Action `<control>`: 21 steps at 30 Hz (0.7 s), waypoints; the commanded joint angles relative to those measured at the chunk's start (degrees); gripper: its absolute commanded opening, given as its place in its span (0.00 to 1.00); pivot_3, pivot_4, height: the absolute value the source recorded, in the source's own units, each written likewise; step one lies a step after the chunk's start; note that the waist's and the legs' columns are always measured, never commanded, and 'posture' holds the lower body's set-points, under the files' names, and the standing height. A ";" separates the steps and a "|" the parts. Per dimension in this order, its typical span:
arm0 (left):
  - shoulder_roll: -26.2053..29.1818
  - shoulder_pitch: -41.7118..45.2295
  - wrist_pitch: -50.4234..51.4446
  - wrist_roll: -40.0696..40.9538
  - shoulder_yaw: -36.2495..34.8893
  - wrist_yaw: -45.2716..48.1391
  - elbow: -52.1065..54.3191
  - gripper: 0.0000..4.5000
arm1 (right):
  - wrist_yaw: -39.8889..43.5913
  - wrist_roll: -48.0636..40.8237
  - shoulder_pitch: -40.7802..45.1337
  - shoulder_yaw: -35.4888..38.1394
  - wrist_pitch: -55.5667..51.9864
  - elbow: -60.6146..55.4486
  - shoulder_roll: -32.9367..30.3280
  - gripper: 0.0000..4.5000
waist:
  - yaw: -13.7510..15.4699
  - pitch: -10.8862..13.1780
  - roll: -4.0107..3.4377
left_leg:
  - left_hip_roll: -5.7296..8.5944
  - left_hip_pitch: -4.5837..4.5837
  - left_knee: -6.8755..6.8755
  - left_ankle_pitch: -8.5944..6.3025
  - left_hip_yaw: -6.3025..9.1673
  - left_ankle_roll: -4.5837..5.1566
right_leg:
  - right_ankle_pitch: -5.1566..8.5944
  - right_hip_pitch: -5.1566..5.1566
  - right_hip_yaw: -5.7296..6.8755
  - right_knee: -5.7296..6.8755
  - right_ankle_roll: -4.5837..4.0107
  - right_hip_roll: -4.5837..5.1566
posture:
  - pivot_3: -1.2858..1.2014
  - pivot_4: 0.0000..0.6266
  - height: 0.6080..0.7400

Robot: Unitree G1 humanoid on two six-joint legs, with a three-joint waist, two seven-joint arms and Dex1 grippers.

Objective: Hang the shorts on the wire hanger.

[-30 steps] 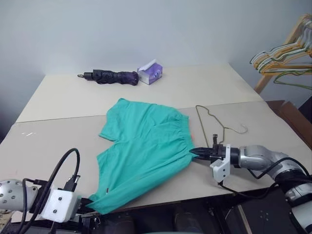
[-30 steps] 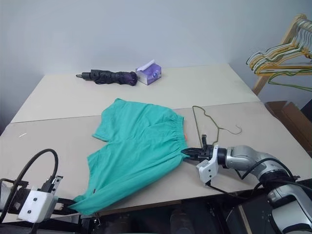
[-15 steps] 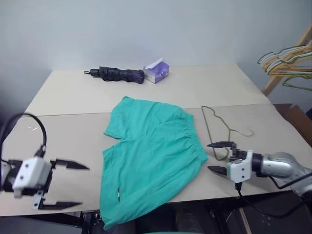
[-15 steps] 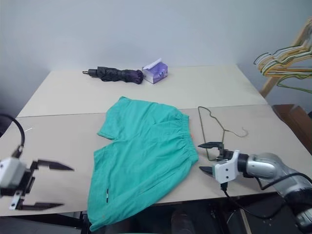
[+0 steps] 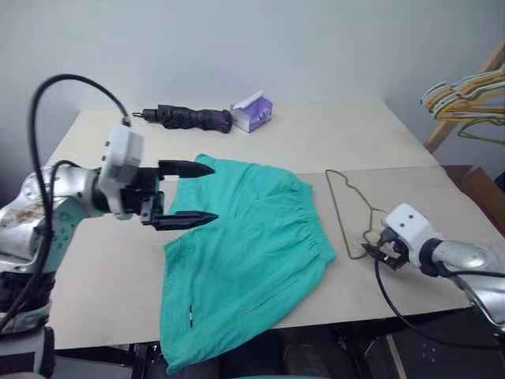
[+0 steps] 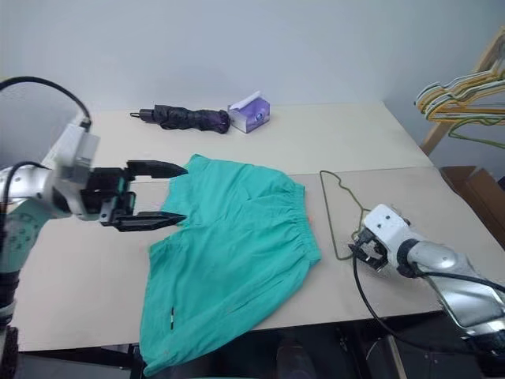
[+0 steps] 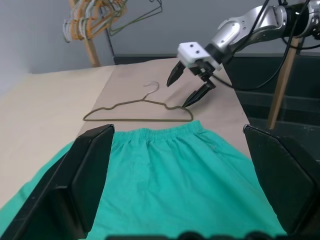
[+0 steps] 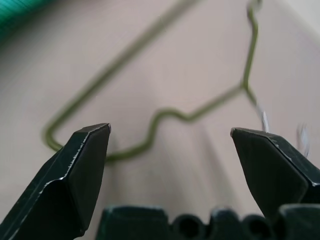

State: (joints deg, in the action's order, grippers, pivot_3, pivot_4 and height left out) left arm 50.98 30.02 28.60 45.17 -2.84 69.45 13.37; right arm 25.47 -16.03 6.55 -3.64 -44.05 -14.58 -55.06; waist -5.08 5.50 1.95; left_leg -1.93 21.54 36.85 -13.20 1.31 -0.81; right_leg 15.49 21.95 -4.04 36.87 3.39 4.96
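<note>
The shorts (image 5: 245, 249) lie flat on the table (image 5: 102, 245), one leg hanging a little over the near edge. The hanger (image 5: 351, 213) lies flat just beside the waistband, on the right, not touching the cloth as far as I can see.

The left gripper (image 5: 188, 193) hovers above the far left leg of the shorts with its jaws wide apart and nothing between them. The right gripper (image 7: 192, 87) points down at the near corner of the hanger, jaws also apart and empty.

The shorts look light and soft; I think they will sag and fold when lifted, so a pinch on the gathered waistband, where the cloth is thicker, seems best. The hanger is thin, stiff wire and probably slippery on the smooth table. Taking it at a corner bend or near the hook may stop it from turning in the grip.
</note>
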 commanded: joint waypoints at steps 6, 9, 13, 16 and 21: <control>-2.52 3.30 0.37 -2.28 0.50 0.41 0.04 1.00 | -2.06 2.54 9.16 -1.38 -11.47 7.22 8.63 0.73 | -1.33 -0.10 0.08 | 0.00 0.37 0.15 0.01 0.06 0.00 | -0.02 0.29 0.03 0.12 0.02 -0.02 | 0.46 0.07 1.00; -3.07 3.22 -0.33 -3.23 0.57 0.90 0.07 1.00 | -1.61 3.12 10.72 -1.23 -12.67 8.61 9.59 0.49 | -1.75 -0.21 0.13 | 0.00 0.37 0.17 0.01 0.08 0.00 | -0.04 0.28 0.04 0.12 0.04 -0.02 | 0.46 0.06 1.00; -3.64 3.42 -0.88 -4.16 0.42 1.72 -0.77 1.00 | -0.75 3.69 11.61 -1.43 -13.41 8.51 9.30 0.18 | -1.79 -0.25 0.12 | 0.01 0.42 0.18 0.01 0.11 0.00 | -0.05 0.29 0.07 0.12 0.05 -0.02 | 0.46 0.05 1.00; -5.17 4.42 -2.11 -5.97 0.88 1.32 -2.65 1.00 | -0.85 4.96 12.33 -1.18 -13.17 7.48 8.95 0.01 | -1.78 -0.28 0.12 | 0.01 0.43 0.18 0.01 0.12 0.00 | -0.05 0.29 0.07 0.11 0.06 -0.02 | 0.46 0.04 1.00; -8.71 7.26 -0.20 -8.14 2.15 -2.22 -5.49 1.00 | -1.14 10.42 12.69 -0.73 -1.89 6.36 6.16 0.01 | -1.98 -0.49 -0.07 | 0.03 0.48 0.24 0.01 0.13 0.00 | -0.06 0.32 0.09 0.13 0.08 0.00 | 0.45 0.01 1.00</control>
State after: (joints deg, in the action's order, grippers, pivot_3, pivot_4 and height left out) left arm 42.73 35.53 27.89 37.85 -0.64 68.80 8.20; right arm 24.82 -8.58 18.05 -6.21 -51.75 -6.39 -47.14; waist -7.07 5.01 1.88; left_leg -1.90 22.06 37.10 -13.19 1.44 -0.81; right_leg 15.42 22.29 -3.96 37.00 3.48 4.96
